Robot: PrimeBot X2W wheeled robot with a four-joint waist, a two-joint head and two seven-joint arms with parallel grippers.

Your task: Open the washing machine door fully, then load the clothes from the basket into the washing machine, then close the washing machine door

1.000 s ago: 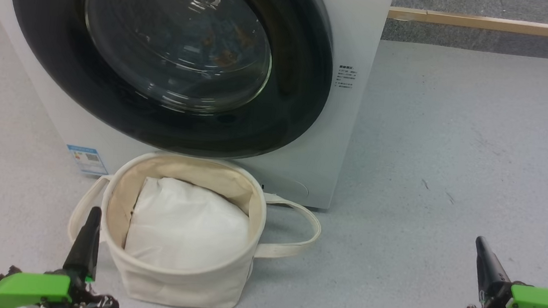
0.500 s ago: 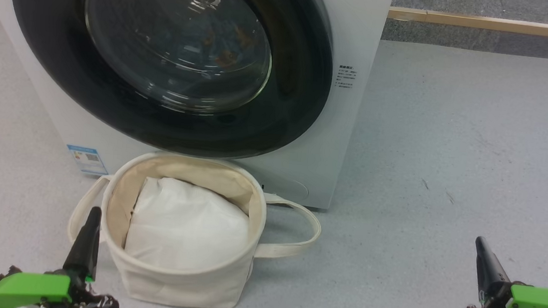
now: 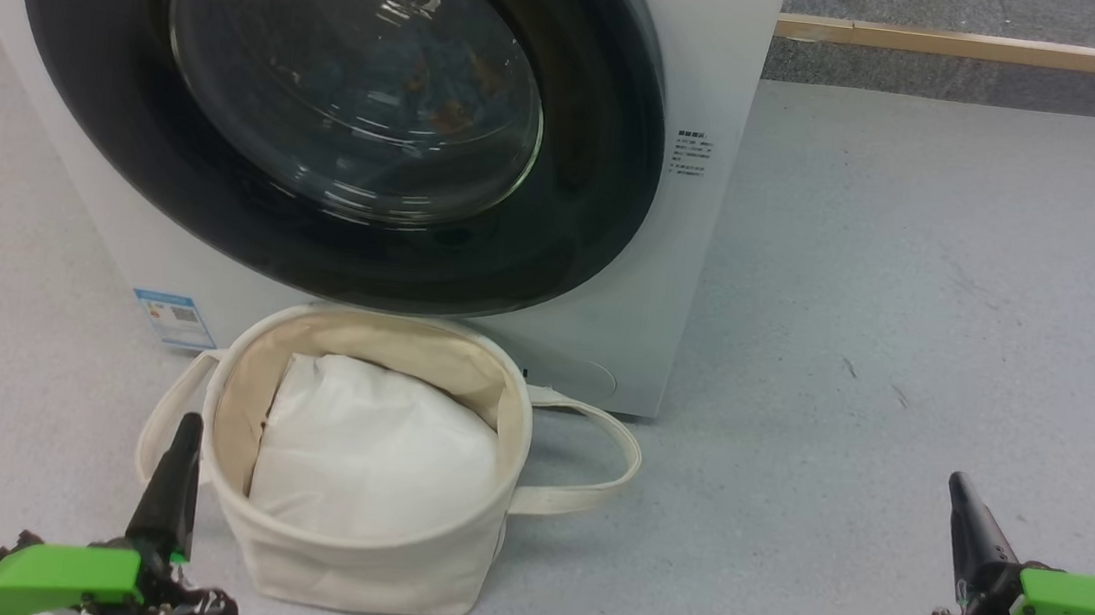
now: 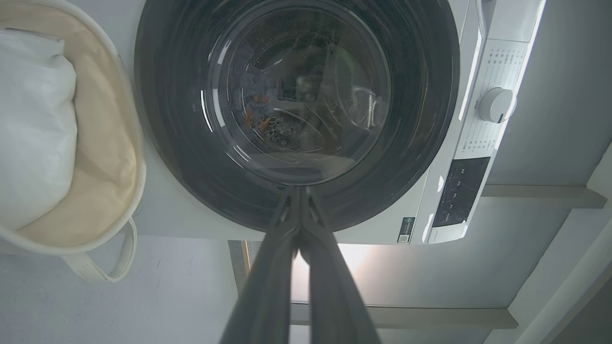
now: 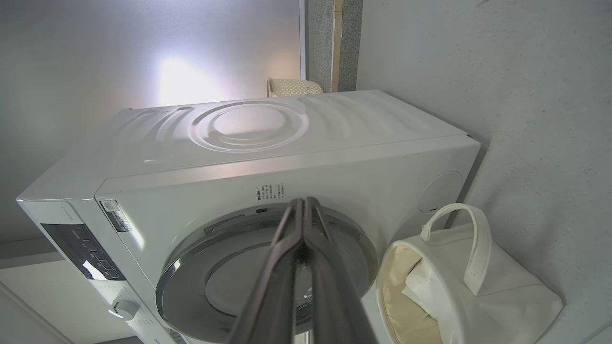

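Note:
The washing machine (image 3: 720,83) is a big white front-loader, and its door (image 3: 578,200), black-rimmed with domed glass, lies flat against the front. Through the glass I make out the clothes (image 3: 445,117), bluish fabric with orange-brown marks; they also show dimly in the left wrist view (image 4: 256,107). In front of the machine stands the basket (image 3: 361,571), a cream canvas tub on the floor. My left gripper (image 3: 190,422) is shut just left of it, holding nothing. Far to the right my right gripper (image 3: 959,481) is shut and empty. In each wrist view the fingers (image 4: 299,191) (image 5: 302,203) are pressed together.
A plain white pad (image 3: 373,451) lies inside the basket. One loop handle (image 3: 593,463) sticks out to the right. Grey floor (image 3: 907,332) spreads to the right of the machine, with a wooden strip (image 3: 984,48) along the far wall. The control panel and dial (image 4: 497,105) are on the machine's upper front.

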